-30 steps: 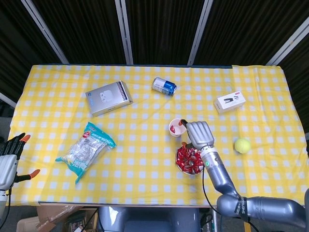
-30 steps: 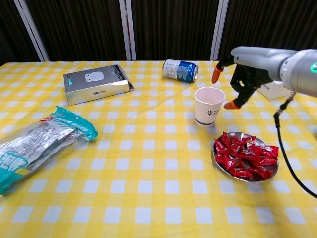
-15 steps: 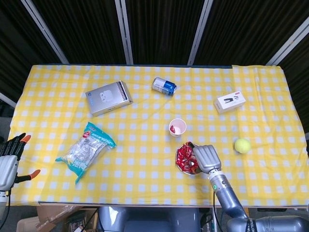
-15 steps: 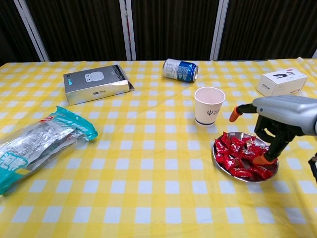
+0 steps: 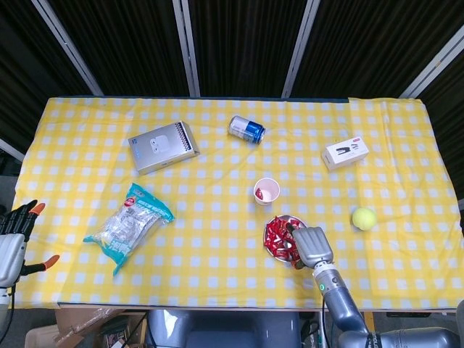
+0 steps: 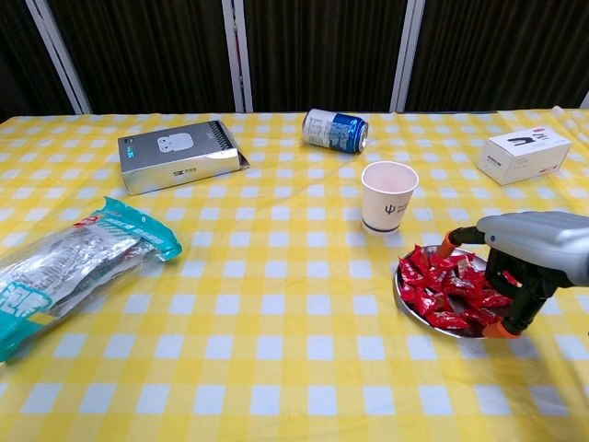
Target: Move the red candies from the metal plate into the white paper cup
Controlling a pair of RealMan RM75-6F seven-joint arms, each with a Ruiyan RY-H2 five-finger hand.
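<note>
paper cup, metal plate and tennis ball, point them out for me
white paper cup (image 6: 388, 197), chest view, on its front wall
metal plate (image 6: 413, 308), chest view, on its near-left rim
tennis ball (image 5: 364, 218), head view, on its middle

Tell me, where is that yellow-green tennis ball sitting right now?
In the head view, the yellow-green tennis ball lies on the table's right side, right of the round metal plate of red candies and below the small white box.
</note>
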